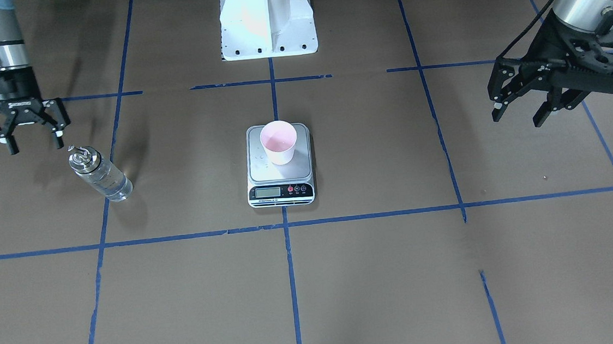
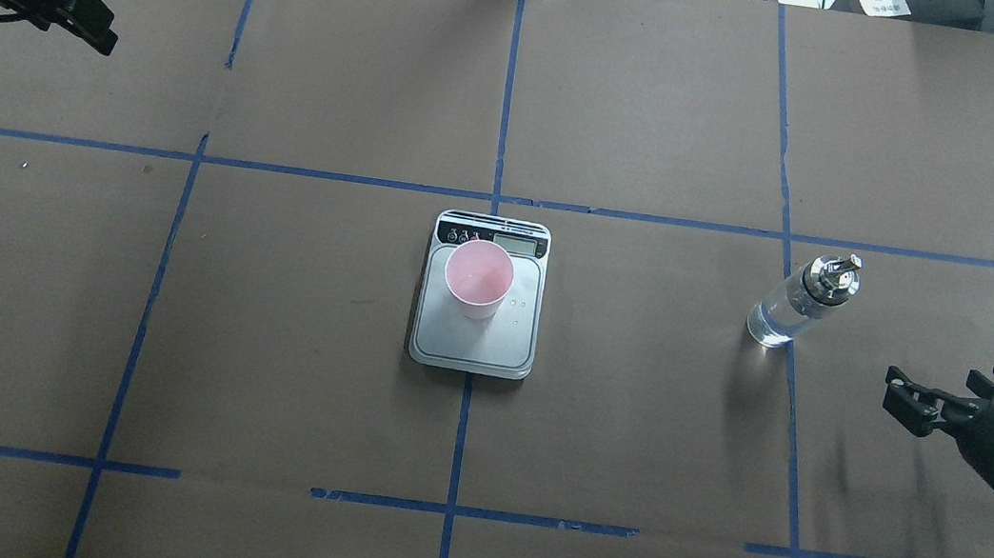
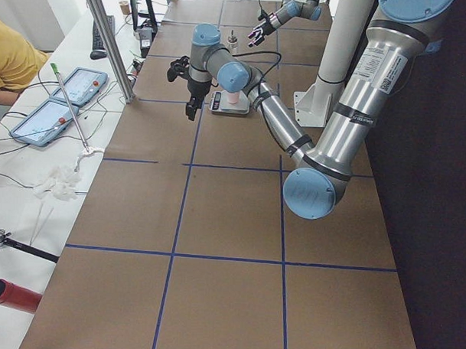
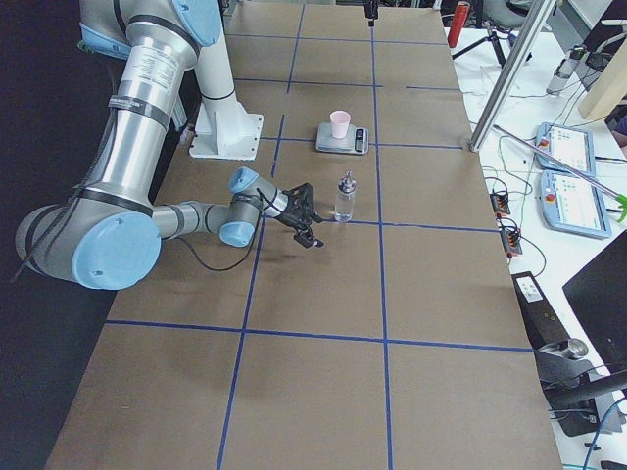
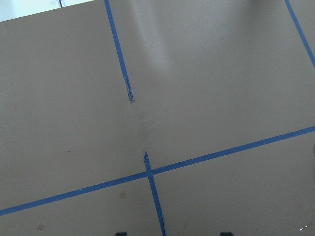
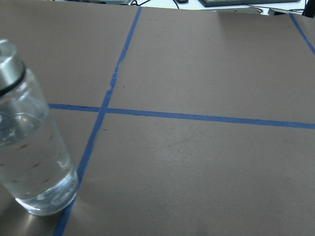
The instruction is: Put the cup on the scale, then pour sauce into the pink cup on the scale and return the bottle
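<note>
cup point(image 1: 279, 141) on scale point(image 1: 280, 169) | bottle point(image 1: 100, 173) near gaping right hand point(image 1: 35, 145) | left hand point(image 1: 518, 114) gaping

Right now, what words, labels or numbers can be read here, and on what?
Nothing can be read for certain.
On the scale: strip print and display digits, too small.
On the bottle: faint printed markings, blurred.
On the left arm: a white label, too small.
On the signs past the table's far edge: blurred.
</note>
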Action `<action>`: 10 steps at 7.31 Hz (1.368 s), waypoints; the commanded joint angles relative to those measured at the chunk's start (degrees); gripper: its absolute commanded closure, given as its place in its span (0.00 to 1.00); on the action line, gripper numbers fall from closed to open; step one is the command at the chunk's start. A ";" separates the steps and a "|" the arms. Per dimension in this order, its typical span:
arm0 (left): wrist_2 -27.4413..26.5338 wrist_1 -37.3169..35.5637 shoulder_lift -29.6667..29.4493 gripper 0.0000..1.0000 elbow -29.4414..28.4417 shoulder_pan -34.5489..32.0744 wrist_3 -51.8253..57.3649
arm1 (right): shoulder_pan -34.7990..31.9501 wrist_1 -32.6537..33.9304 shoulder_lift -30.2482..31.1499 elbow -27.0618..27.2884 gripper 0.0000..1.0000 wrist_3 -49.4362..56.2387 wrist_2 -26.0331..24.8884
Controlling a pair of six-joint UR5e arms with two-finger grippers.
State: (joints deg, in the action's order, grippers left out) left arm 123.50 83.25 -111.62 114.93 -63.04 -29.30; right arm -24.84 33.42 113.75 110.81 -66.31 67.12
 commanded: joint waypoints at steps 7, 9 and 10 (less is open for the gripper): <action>7.29 -0.27 3.00 0.00 -23.84 -24.84 41.96 | -58.87 36.36 -21.27 -16.68 0.00 56.28 60.52; 7.63 -0.36 4.74 0.00 -27.73 -25.20 42.31 | -61.89 56.14 -24.27 -15.64 0.00 56.90 69.00; 7.90 -0.19 6.57 0.00 -26.96 -25.20 42.31 | -62.16 58.31 -23.84 -13.97 0.00 59.35 69.11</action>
State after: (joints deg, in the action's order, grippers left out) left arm 131.12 83.03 -106.85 88.33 -88.06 12.81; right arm -85.87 84.99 90.32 95.26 -9.31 134.27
